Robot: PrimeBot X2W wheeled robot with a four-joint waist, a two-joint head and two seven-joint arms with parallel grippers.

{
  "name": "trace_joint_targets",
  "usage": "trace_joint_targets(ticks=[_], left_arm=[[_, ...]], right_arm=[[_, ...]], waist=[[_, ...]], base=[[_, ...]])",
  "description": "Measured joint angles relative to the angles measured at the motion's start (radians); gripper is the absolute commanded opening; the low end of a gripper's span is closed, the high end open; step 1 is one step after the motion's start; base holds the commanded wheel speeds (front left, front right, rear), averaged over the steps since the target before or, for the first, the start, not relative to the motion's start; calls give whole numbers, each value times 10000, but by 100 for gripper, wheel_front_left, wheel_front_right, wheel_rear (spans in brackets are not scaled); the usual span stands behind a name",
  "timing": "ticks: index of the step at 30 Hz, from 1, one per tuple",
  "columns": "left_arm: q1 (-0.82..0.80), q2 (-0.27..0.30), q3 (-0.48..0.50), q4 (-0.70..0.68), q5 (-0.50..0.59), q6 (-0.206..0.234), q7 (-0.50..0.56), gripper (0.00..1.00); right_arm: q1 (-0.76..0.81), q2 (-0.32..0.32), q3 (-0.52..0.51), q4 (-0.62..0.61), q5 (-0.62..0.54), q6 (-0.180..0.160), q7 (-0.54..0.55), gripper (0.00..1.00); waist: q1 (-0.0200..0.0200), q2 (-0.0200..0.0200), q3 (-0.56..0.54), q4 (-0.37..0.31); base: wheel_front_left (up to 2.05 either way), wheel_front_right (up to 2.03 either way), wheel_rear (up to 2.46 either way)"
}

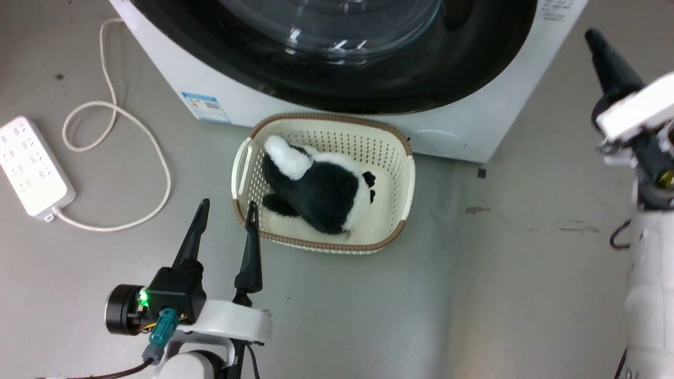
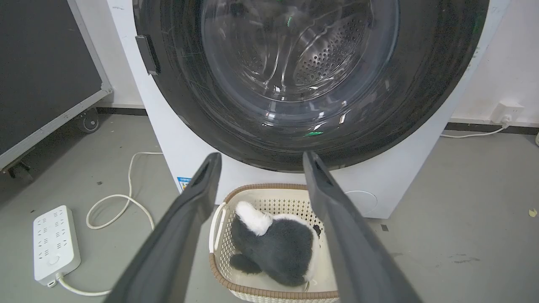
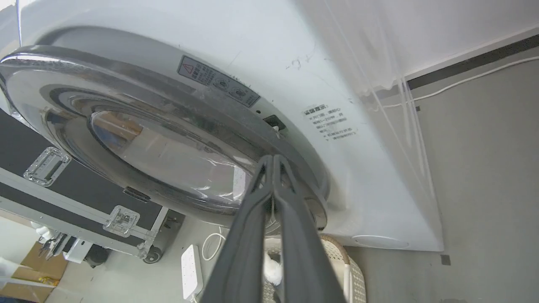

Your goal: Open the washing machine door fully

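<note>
The washing machine (image 1: pixel 174 68) is white, and its glossy black washing machine door (image 1: pixel 463 68) stands ajar. Through the clear glass bowl of the door (image 2: pixel 421 84) I see the steel drum. My left gripper (image 1: pixel 228 205) is held well above the floor, open and empty, left of the basket and well short of the door. Its two fingers (image 2: pixel 189 210) point at the door's lower part. My right gripper (image 1: pixel 597 39) is raised at the machine's right side, shut and empty. In the right wrist view its tips (image 3: pixel 273 159) meet close to the door's (image 3: pixel 147 139) right rim, below a small latch slot (image 3: pixel 273 122).
A cream basket (image 1: pixel 403 208) holding a black-and-white plush toy (image 1: pixel 321 192) stands on the floor right in front of the machine. A white power strip (image 1: pixel 31 168) and its looping cable (image 1: pixel 142 131) lie at the left. A black wheeled case (image 2: pixel 42 71) stands left of the machine.
</note>
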Motion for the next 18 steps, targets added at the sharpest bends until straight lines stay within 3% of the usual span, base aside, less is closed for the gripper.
trace_joint_targets(ticks=[18], left_arm=[[-656, 0, -614, -117, -263, 295, -368, 100]], right_arm=[[-3840, 146, -1950, 3062, 972, -2, 2416, 0]], waist=[[0, 0, 1166, 595]], base=[[0, 0, 0]])
